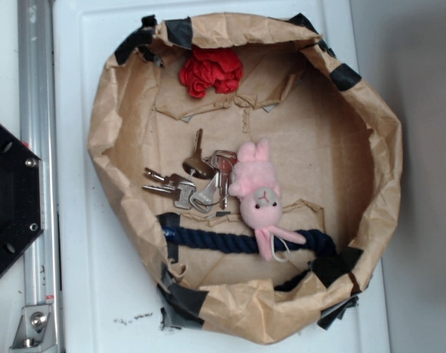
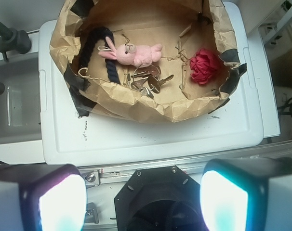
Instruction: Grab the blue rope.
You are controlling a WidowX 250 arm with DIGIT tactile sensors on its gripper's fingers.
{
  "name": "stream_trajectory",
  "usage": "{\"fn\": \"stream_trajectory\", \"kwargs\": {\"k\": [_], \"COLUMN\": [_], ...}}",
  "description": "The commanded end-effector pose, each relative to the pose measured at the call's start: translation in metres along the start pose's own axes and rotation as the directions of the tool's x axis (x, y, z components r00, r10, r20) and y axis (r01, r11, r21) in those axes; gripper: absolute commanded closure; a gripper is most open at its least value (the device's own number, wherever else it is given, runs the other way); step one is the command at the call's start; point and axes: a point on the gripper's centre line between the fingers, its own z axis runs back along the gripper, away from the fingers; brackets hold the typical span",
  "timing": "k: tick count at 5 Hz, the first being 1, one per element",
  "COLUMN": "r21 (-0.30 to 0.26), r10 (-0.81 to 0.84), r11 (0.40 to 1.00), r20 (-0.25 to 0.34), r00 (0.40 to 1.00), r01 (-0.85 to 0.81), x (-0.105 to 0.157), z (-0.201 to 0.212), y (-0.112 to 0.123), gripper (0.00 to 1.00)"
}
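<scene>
A white lid (image 1: 98, 294) fills most of the exterior view and carries a taped brown paper bowl (image 1: 385, 147). Along the bowl's lower part lies the rope (image 1: 208, 240), its middle under the bunny (image 1: 258, 197), which touches the keys (image 1: 197, 182); a red cloth (image 1: 210, 71) sits at top. Only the wrist view shows the gripper (image 2: 143, 202): at bottom of frame, fingers (image 2: 54, 197) spread wide, empty, well apart from the rope (image 2: 95, 48).
</scene>
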Motion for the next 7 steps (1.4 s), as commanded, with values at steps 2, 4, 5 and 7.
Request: {"fn": "stream_trajectory", "kwargs": {"k": [2, 4, 5, 7], "r21": [0.075, 0.139, 0.137, 0.167], "r10": [-0.013, -0.146, -0.137, -0.115], "r11": [0.997, 0.983, 0.984, 0.982], "r20": [0.067, 0.194, 0.174, 0.137], "r00": [0.998, 0.97, 0.975, 0.984], "r01": [0.008, 0.12, 0.114, 0.092], "x": [0.046, 0.117, 0.141, 0.165], "z": [-0.038, -0.101, -0.13, -0.184], "y": [0.008, -0.003, -0.012, -0.026], "gripper": [0.0, 0.0, 0.0, 0.0]}}
